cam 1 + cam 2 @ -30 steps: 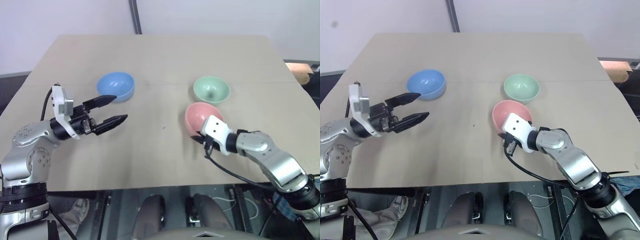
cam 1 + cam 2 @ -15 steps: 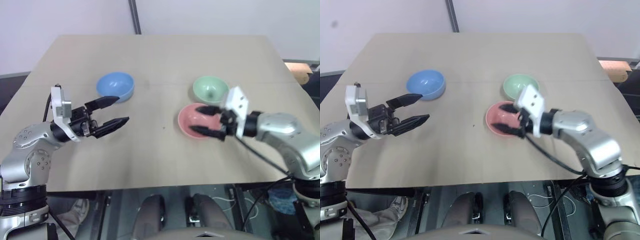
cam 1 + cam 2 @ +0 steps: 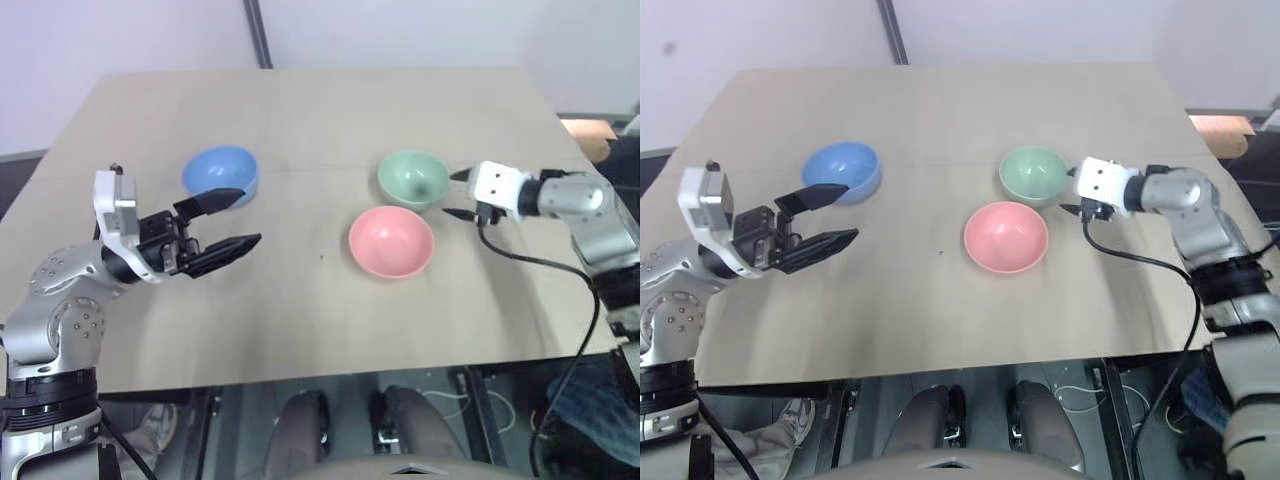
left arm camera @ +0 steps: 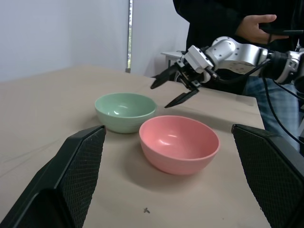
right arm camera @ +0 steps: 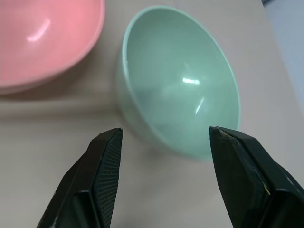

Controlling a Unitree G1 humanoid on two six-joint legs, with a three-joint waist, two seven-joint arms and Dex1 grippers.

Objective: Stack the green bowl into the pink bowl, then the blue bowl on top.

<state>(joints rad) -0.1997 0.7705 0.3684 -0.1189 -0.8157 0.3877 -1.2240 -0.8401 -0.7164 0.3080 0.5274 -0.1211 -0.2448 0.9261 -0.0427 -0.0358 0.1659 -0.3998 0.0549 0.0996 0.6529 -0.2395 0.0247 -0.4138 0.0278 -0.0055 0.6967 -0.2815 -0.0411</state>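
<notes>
A wide tan table (image 3: 300, 110) fills the scene, with a person (image 4: 223, 19) in dark clothes standing at its far side in the left wrist view. Three bowls sit upright on the table, none stacked. The blue bowl (image 3: 220, 173) rests on the robot's left. The pink bowl (image 3: 391, 241) sits on the right half, and the green bowl (image 3: 413, 177) is just beyond it, close but apart. The left gripper (image 3: 226, 222) hovers near the blue bowl, fingers spread, holding nothing. The right gripper (image 3: 458, 194) hangs just beside the green bowl, its fingers parted and empty.
</notes>
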